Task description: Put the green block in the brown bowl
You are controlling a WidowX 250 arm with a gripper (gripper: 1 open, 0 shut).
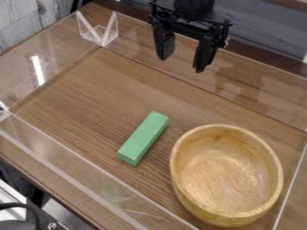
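Green rectangular block lying flat on the brown wooden tabletop, set at a slant, its far end leaning toward the right of the view. Just beside it, to the right and a little nearer the camera, the round tan bowl, thick-rimmed and deep (much the bigger of the two), with nothing visible inside. No contact between block and bowl. Up at the top of the view, black two-fingered gripper, fingers pointing down and spread well apart, nothing clamped between them, well away from the block. Off to the upper left, a clear plastic stand near the table's far edge. At the lower left corner, dark cables, partly cut off.
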